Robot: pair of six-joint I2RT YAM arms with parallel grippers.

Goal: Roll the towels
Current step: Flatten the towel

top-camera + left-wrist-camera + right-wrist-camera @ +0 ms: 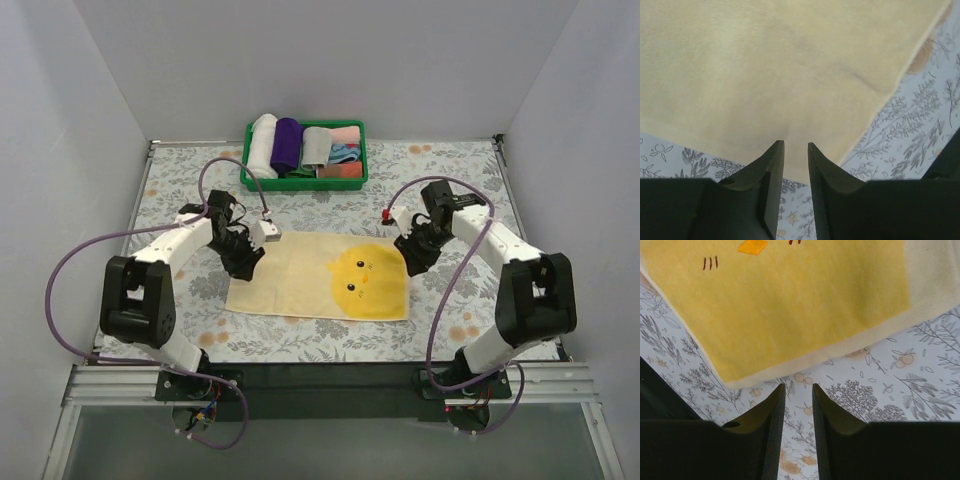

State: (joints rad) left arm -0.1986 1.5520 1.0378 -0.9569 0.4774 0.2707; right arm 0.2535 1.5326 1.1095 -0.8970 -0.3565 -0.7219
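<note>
towel (300,285): soft matt pale yellow cloth, fine nap
tablecloth (450,180): smooth, floral print
fingers (771,175): matt black plastic
</note>
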